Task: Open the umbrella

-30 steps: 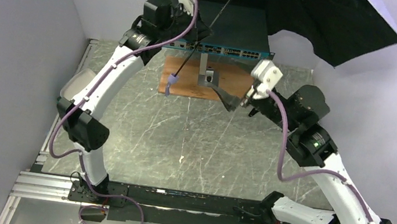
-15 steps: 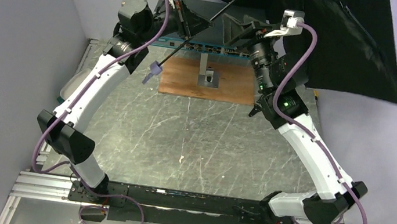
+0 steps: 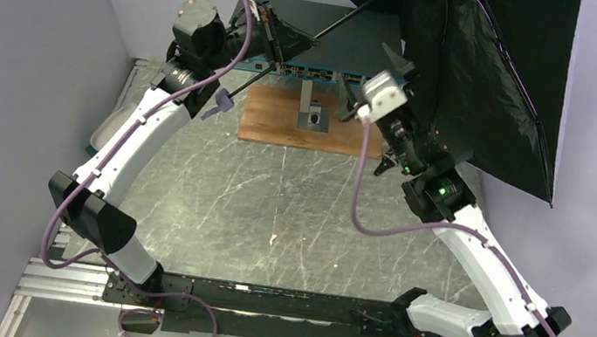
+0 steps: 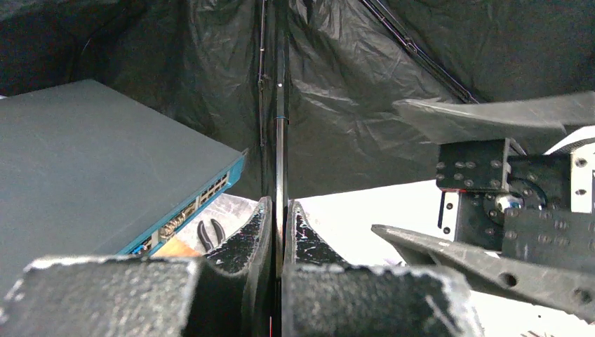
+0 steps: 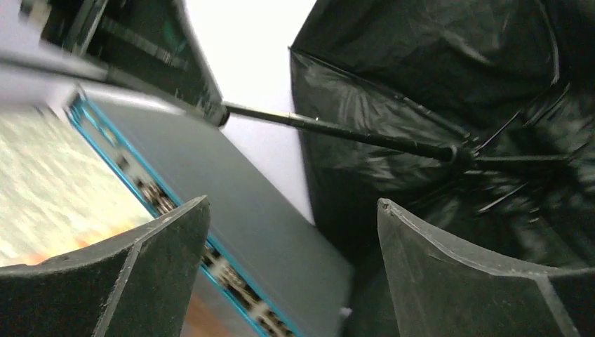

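The umbrella (image 3: pixel 486 63) is spread open at the back right, its black lining facing me. Its thin dark shaft (image 3: pixel 333 23) slants down left to the lavender handle (image 3: pixel 220 105), which hangs in the air. My left gripper (image 3: pixel 282 43) is shut on the shaft. In the left wrist view the shaft (image 4: pixel 281 140) runs up between the pressed fingers (image 4: pixel 261 232) into the lining (image 4: pixel 351 91). My right gripper (image 3: pixel 377 75) stands open beside the canopy, holding nothing. In the right wrist view the shaft (image 5: pixel 337 131) crosses beyond the spread fingers (image 5: pixel 161 253).
A blue-edged network switch (image 3: pixel 340 38) lies at the back under the shaft. In front of it lies a wooden board (image 3: pixel 275 121) with a grey metal stand (image 3: pixel 311 113). Pliers (image 4: pixel 210 235) lie by the switch. A pale oval case (image 3: pixel 99 139) sits at the left wall.
The left arm has raised and tilted the shaft, swinging the handle left. The canopy has tipped down to the right. The right gripper shifted beside the canopy.
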{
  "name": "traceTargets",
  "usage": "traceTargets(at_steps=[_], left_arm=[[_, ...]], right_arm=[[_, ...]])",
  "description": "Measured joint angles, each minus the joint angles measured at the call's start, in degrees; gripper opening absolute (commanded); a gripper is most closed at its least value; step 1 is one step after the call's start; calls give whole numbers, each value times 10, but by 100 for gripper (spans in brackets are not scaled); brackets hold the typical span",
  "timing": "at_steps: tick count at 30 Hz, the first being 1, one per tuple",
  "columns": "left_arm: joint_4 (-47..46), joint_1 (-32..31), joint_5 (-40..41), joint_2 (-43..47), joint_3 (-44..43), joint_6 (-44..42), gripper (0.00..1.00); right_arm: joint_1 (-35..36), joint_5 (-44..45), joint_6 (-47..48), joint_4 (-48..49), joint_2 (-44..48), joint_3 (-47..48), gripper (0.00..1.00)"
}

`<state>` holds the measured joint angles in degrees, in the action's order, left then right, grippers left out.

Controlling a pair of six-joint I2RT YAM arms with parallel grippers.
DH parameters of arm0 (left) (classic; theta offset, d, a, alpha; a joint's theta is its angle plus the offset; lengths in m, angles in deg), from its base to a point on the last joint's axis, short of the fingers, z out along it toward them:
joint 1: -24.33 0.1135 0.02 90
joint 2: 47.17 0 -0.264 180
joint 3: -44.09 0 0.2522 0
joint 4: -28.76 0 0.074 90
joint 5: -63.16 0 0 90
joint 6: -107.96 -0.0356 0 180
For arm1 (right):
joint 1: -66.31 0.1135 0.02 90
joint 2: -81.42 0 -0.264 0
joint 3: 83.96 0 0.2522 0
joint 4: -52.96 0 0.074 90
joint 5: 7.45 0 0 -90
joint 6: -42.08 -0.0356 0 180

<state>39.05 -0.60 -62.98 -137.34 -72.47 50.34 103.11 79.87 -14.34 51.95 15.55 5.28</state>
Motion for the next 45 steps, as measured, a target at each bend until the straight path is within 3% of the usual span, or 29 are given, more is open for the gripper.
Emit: traceTargets(at_steps=[7,11,15,39,45], left_arm=[[-3,1,-2,17,31,-15,0],[-3,1,-7,28,51,-14,0],[-6,2,-15,31,57,-12,0],[-1,4,-45,54,91,-11,0],[-1,4,-47,65,102,-10,0]], right_arm=[[4,2,383,-10,3,-29,77],[-5,11,518,24,-59,-18,71],[-31,4,596,40,-105,-9,66],[-131,-120,690,52,-111,42,49],[-134,-139,700,35,-130,53,40]])
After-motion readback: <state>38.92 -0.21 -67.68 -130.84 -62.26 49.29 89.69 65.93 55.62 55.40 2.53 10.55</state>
